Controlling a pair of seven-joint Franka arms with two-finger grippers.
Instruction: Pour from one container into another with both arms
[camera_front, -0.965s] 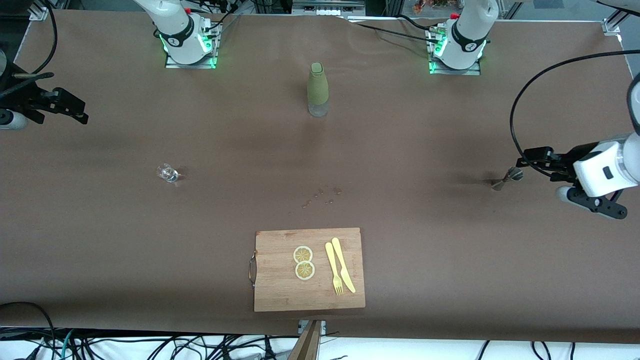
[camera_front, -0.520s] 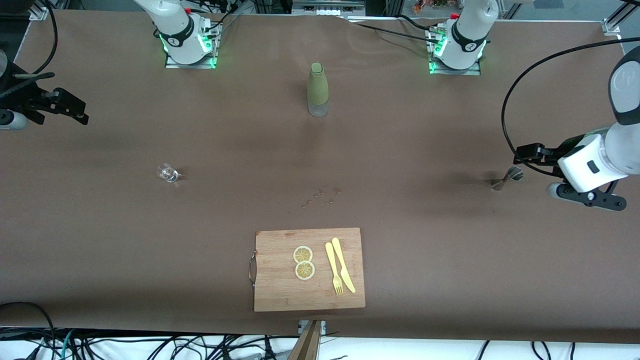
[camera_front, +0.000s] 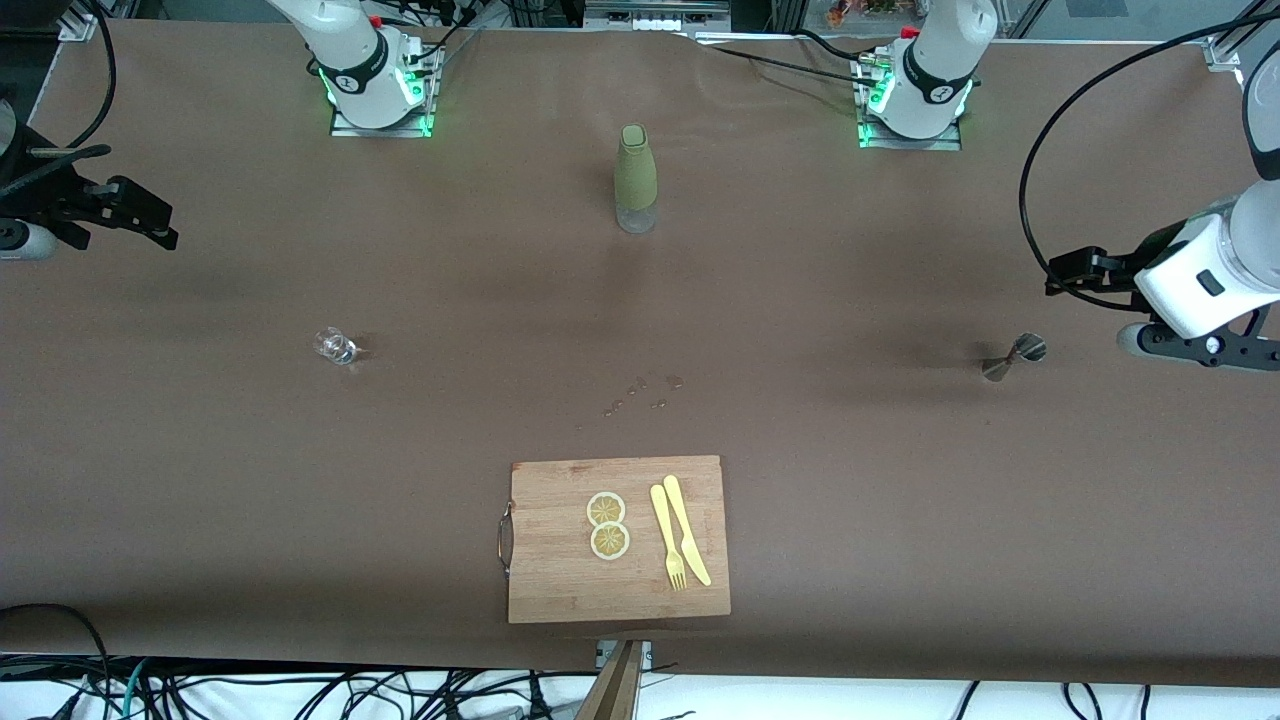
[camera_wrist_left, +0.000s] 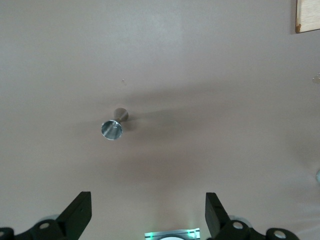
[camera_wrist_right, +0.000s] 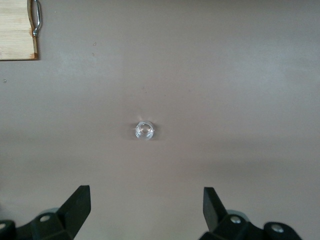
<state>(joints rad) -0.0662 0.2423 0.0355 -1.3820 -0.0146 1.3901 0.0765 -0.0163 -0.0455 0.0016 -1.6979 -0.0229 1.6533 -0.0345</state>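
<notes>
The tiny clear glass cup (camera_front: 335, 346) stands alone on the brown table toward the right arm's end; it also shows in the right wrist view as the cup (camera_wrist_right: 144, 130). The silver jigger (camera_front: 1013, 357) stands toward the left arm's end and shows mouth-up as the jigger (camera_wrist_left: 114, 125). My left gripper (camera_front: 1064, 271) hangs open over bare table beside the jigger, apart from it. Nothing is between the jaws of the left gripper (camera_wrist_left: 147, 201). My right gripper (camera_front: 158, 224) waits open and empty over the table's edge at the right arm's end, well away from the cup; the right gripper (camera_wrist_right: 145, 194) has only table between its fingertips.
A tall olive-green bottle (camera_front: 635, 180) stands mid-table between the arm bases. A wooden cutting board (camera_front: 560, 570) with lemon slices (camera_front: 607, 525), a yellow fork and a knife (camera_front: 680, 535) lies near the camera's edge. Small wet drops (camera_front: 642, 392) dot the table's middle.
My left gripper has risen a little higher above the table, moving toward the left arm's end. The jigger, the cup and the right arm have not moved.
</notes>
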